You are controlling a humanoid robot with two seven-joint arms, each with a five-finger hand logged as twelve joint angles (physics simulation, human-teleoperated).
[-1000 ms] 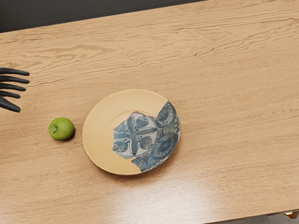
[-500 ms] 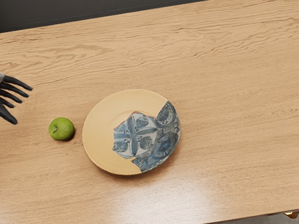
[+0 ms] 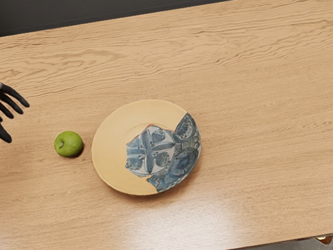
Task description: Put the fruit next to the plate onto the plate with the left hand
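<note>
A small green apple lies on the wooden table just left of the plate, not touching it. The plate is tan with a blue and white patterned patch on its right half, and nothing lies on it. My left hand comes in from the left edge, up and to the left of the apple and well apart from it. Its dark fingers are spread and point down and to the right, holding nothing. The right arm does not show.
The wooden table fills the view, with its far edge at the top against a dark wall and its near edge at the bottom.
My left hand has turned so its fingers point more downward, and it has drawn back slightly toward the left edge. Apple and plate have not moved.
</note>
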